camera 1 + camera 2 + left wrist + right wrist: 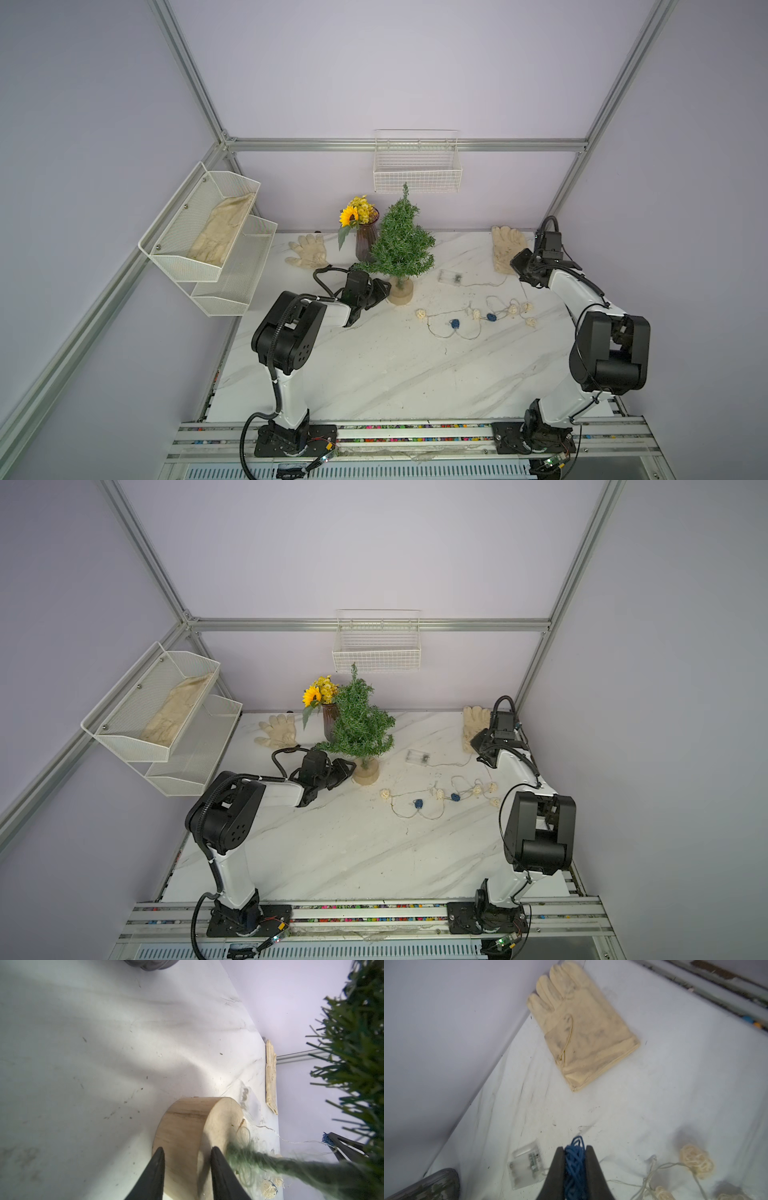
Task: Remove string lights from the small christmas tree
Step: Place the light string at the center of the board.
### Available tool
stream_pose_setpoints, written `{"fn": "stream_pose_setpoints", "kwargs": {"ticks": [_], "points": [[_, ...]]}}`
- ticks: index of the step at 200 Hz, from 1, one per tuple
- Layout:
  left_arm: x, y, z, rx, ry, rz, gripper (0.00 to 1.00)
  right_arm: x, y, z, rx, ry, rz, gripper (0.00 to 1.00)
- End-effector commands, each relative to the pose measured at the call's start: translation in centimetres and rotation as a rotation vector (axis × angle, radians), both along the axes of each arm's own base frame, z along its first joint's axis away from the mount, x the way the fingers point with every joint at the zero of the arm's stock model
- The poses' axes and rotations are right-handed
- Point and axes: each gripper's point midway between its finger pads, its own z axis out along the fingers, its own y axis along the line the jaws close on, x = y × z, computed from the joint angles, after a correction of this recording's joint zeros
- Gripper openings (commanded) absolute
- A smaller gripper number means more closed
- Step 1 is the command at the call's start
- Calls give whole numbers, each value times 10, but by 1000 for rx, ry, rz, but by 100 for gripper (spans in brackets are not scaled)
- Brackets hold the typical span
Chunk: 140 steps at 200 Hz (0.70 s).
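Note:
The small christmas tree (399,245) (361,725) stands upright at the back middle of the marble table, bare of wire. My left gripper (380,291) (187,1150) is shut on its round tan base (401,293) (182,1122), with the jaws either side of the base. The string lights (455,323) (419,803) lie spread on the table right of the tree, with their clear battery box (449,276) (527,1164) close by. My right gripper (517,266) (574,1148) hangs above the table's right rear, shut on a blue ball (575,1159) of the lights, and wire trails down from it.
A dark vase of yellow flowers (365,245) stands just left of the tree. Cream gloves lie at the back left (307,251) and back right (505,249) (583,1028). A wire basket (417,174) hangs on the back wall. A tiered mesh shelf (232,282) on the left wall holds another glove.

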Motion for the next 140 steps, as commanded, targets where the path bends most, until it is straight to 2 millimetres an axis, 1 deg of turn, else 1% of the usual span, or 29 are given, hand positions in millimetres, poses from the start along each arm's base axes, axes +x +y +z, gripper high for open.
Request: {"fn": "stream_pose_setpoints", "kwargs": {"ticks": [1, 11, 20, 46, 65, 95, 106, 120, 123, 140], "points": [[-25, 31, -54, 126, 181, 49, 36, -7, -5, 4, 23, -21, -18, 9], [-26, 31, -54, 127, 182, 48, 36, -6, -4, 9, 20, -34, -10, 9], [-25, 30, -55, 125, 182, 49, 36, -6, 3, 9, 40, -43, 23, 10], [-24, 29, -55, 117, 183, 47, 36, -7, 36, 0, 118, -63, 132, 11], [-23, 30, -52, 127, 174, 49, 37, -14, 61, -1, 85, -38, 180, 11], [-20, 32, -38, 156, 125, 53, 41, -40, 109, 2, -27, 11, 234, 12], [-20, 33, -34, 165, 111, 53, 42, -51, 124, 1, -59, 26, 253, 12], [-20, 34, -30, 168, 99, 55, 45, -64, 143, 6, -122, 26, 272, 12], [-20, 34, -29, 167, 97, 56, 45, -71, 144, 2, -136, 51, 275, 12], [-21, 33, -25, 167, 86, 53, 47, -86, 156, 1, -157, 64, 291, 12]]}}
